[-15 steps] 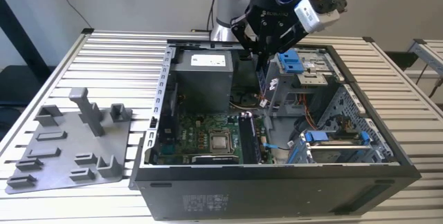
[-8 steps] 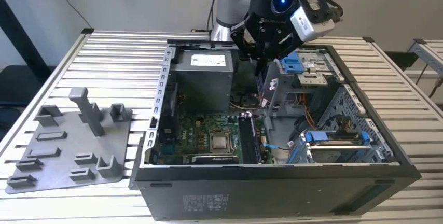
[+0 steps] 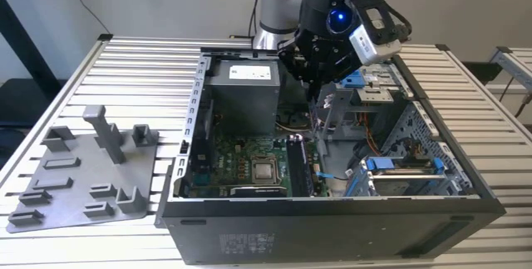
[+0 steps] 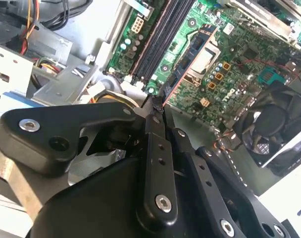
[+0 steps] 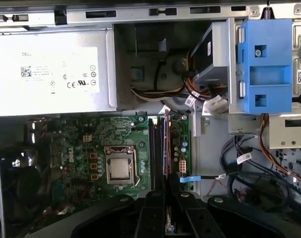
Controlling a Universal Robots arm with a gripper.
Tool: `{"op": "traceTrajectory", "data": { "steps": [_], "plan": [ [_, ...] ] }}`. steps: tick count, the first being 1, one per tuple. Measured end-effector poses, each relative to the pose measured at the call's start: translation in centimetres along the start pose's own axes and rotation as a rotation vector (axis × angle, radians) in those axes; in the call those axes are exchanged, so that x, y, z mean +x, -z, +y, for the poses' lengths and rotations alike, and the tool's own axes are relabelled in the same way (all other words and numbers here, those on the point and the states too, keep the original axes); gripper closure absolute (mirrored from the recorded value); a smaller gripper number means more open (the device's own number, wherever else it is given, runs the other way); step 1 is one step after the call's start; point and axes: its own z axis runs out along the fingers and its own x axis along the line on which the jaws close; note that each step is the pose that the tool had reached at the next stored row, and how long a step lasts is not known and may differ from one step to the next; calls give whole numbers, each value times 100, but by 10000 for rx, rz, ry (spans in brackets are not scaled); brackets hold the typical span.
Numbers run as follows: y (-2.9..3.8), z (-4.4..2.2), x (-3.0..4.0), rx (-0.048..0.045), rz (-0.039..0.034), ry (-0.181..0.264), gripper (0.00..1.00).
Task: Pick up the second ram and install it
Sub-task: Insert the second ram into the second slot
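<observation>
The second ram (image 5: 166,148) is a thin dark stick seen edge-on, and my gripper (image 5: 166,210) is shut on it. In the exterior view the gripper (image 3: 313,77) hangs over the open computer case (image 3: 332,210), and the ram (image 3: 315,93) points down from its fingertips, above the board. The ram (image 4: 187,62) juts out from the closed gripper (image 4: 155,106) in the second wrist view, running along the long dark memory slots (image 4: 158,42). In the first wrist view those slots (image 5: 155,148) lie just beside the ram's edge, next to the processor socket (image 5: 120,168).
A grey holder plate (image 3: 83,169) with upright posts lies on the slatted table at the exterior view's left. Inside the case are a power supply box (image 3: 241,88), a blue drive bracket (image 5: 264,64), cable bundles (image 5: 244,168) and a black fan (image 4: 279,129).
</observation>
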Motion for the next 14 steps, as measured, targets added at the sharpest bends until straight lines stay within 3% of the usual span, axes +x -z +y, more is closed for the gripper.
{"op": "traceTrajectory", "data": {
  "steps": [6, 10, 14],
  "plan": [
    [-107, -87, -5, 1, 7, 12, 86],
    [-165, -99, -6, 5, 27, 24, 86],
    [-172, -99, -6, 8, 29, 26, 86]
  ]
}}
